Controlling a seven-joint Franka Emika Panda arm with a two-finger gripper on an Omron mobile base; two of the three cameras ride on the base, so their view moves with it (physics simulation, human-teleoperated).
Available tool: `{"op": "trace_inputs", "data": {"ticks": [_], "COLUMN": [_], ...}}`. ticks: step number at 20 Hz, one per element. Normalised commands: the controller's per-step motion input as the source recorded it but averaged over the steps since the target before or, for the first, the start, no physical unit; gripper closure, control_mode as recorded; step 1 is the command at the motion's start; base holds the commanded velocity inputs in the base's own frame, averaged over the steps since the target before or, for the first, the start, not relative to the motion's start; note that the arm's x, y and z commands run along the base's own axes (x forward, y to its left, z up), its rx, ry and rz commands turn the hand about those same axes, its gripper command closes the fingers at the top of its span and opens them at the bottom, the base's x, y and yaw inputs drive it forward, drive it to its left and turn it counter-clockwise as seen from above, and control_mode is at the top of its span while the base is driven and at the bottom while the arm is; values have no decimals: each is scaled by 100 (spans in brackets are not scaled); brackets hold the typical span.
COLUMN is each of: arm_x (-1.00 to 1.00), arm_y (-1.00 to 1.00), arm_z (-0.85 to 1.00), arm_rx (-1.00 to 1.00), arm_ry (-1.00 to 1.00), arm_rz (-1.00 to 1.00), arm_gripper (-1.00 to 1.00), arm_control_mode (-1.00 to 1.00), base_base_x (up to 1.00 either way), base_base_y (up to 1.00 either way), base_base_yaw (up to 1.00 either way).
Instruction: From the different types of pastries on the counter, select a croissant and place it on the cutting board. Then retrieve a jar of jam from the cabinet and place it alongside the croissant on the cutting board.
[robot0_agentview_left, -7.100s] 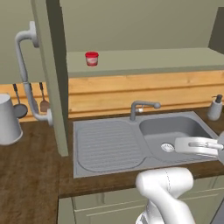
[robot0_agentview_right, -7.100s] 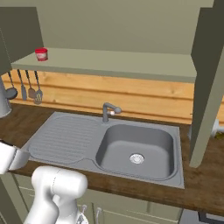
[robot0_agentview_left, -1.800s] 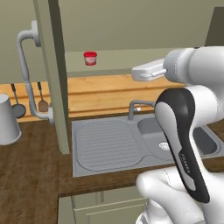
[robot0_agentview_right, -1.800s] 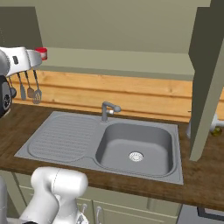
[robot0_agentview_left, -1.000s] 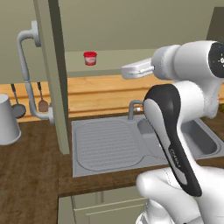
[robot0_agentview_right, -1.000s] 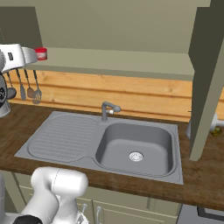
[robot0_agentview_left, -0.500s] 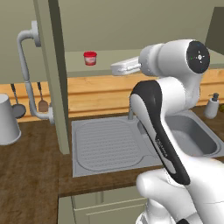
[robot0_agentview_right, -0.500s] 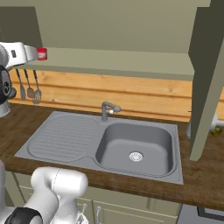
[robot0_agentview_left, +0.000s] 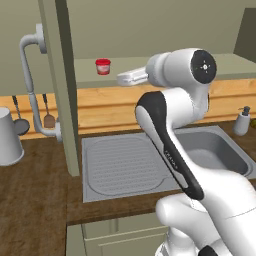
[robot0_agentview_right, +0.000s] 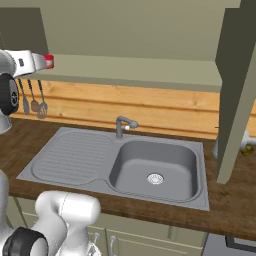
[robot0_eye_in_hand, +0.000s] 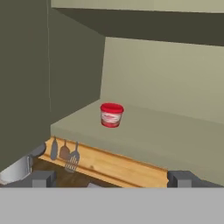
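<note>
The hand is up by the shelf, near the little red jar.

On the left, in the left base view, a white jug (robot0_agentview_left: 10, 137) stands on the brown surface (robot0_agentview_left: 30, 200), and spoons (robot0_agentview_left: 47, 117) hang on the wall next to it. Above them, the jar of jam (robot0_agentview_left: 103, 66) with its red lid sits on the cabinet shelf (robot0_agentview_left: 165, 67). The hand (robot0_agentview_left: 122, 78) is just to the right of the jar and points at it, but does not touch it. In the hand view the jar (robot0_eye_in_hand: 111, 115) stands alone on the shelf, straight ahead, and the two fingertips (robot0_eye_in_hand: 42, 178) sit far apart, so the hand is wide open and holds nothing. Lower down is the grey sink (robot0_agentview_left: 210, 150) with its tap (robot0_agentview_right: 122, 125). At the far right a soap bottle (robot0_agentview_left: 242, 121) stands beside the sink.
</note>
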Motion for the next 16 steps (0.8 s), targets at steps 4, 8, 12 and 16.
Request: {"op": "trace_inputs", "data": {"ticks": [4, 8, 12, 16], "arm_x": [46, 39, 42, 40], "arm_y": [7, 13, 16, 8], "arm_z": [-3, -12, -14, -11], "arm_rx": [0, 0, 0, 0], "arm_ry": [0, 0, 0, 0], "arm_rz": [0, 0, 0, 0], "arm_gripper": [-100, -100, -100, -100], "arm_control_mode": [-100, -100, -100, -100], "base_base_x": [0, 0, 0, 0], "base_base_y": [0, 0, 0, 0], "base_base_yaw": [0, 0, 0, 0]}}
